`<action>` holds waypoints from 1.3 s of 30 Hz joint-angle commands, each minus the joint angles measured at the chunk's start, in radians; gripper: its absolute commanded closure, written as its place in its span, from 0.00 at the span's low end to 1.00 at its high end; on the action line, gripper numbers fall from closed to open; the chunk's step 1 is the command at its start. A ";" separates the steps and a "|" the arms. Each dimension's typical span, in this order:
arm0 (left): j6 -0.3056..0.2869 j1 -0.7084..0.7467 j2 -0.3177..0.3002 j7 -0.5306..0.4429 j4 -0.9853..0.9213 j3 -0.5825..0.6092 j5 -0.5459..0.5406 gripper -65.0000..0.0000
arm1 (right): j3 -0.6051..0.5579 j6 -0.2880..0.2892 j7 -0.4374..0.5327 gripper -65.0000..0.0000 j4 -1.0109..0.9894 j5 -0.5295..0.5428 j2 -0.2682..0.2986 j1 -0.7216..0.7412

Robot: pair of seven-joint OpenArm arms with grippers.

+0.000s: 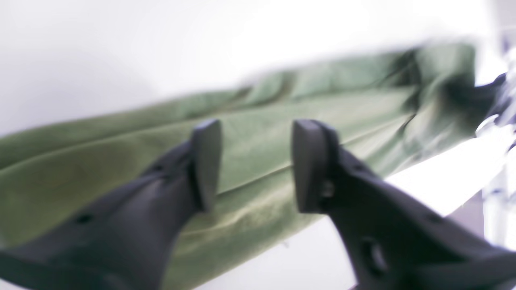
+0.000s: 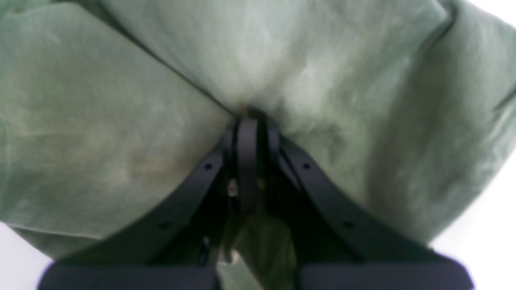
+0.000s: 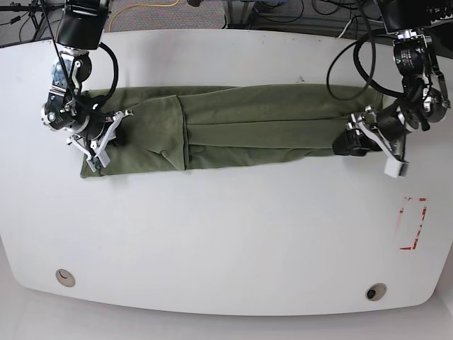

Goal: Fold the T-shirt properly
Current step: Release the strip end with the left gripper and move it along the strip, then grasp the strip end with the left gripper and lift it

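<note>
Our left gripper point(image 1: 256, 165) stands parted, empty, over the long olive-green cotton T-shirt point(image 3: 241, 124) on the white table point(image 3: 226, 241); our right gripper point(image 2: 246, 121) pinches its far end. We'd release evenly.

Bright, even overhead light; the left wrist view is blurred and overexposed white, the base view sharp.

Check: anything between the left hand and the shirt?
Nothing visible. The left hand is open with only bare air between its fingers, right over the long, folded olive-green cotton T-shirt on the white table.
</note>
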 commanded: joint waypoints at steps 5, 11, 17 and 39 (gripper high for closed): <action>0.004 -0.030 -0.021 0.064 -0.094 -0.136 -0.137 0.28 | 0.002 -0.009 -0.028 0.95 0.012 -0.022 0.014 0.005; 0.004 -0.031 -0.052 0.064 -0.189 -0.202 -0.163 0.25 | 0.002 -0.009 -0.028 0.95 0.015 -0.022 0.014 -0.006; 0.004 -0.045 -0.083 0.061 -0.266 -0.207 -0.159 0.25 | 0.002 -0.009 -0.028 0.95 0.015 -0.022 0.014 -0.009; 0.005 -0.048 -0.127 0.061 -0.370 -0.148 0.018 0.26 | 0.002 -0.009 -0.028 0.95 0.018 -0.022 0.014 -0.009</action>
